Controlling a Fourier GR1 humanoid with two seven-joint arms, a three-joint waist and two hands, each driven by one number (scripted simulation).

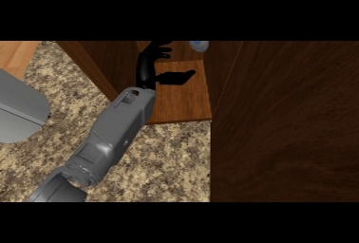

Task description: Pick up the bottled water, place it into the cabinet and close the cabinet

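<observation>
The bottled water [199, 45] shows only as a small pale blue-white top at the back of the open wooden cabinet, by the view's upper edge. My left hand [157, 50] reaches into the cabinet from the lower left, with its grey forearm [119, 128] crossing the counter. The fingers are spread and straight and hold nothing. The hand is a little left of the bottle and apart from it. Its black thumb shows over the cabinet's floor [189, 102]. The right hand does not show.
A broad dark wooden panel [288, 123], the cabinet's door or side, fills the right of the view. The cabinet's left wall [95, 64] slants beside my arm. A grey rounded object [17, 109] sits at the left on the speckled counter [161, 161].
</observation>
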